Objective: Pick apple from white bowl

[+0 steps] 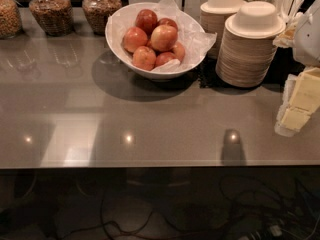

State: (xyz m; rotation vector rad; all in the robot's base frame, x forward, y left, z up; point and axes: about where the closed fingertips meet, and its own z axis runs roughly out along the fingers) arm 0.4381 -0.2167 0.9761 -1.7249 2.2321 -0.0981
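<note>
White and glossy, the white bowl (116, 36) stands toward the back of a grey countertop (150, 129); crinkled white paper (196, 34) lines it, and the paper's corners stick up past the rim at the bowl's back and right; red-and-yellow apples (144, 58) lie inside the bowl; one paler apple (163, 37) lies on top near the bowl's middle, touching the redder ones around it; the bowl's shadow falls on the countertop to its front and left; just right of the bowl stand two stacks of beige disposable bowls (248, 56), upturned, the nearer stack close beside the paper's edge; behind those stacks, further right of the bowl, white plastic cutlery (282, 1) stands in a bunch; left of the bowl, along the back, are three glass jars (50, 11) with brownish contents; the gripper (300, 104), white with pale yellow blocks, hangs far right of the bowl, beyond the stacks and partly cut off by the edge of the view, well apart from the apples; how far it is open cannot be told, and nothing shows in its hold; in front of the bowl, below the countertop's near edge, dark cables (150, 216) lie on the floor.
</note>
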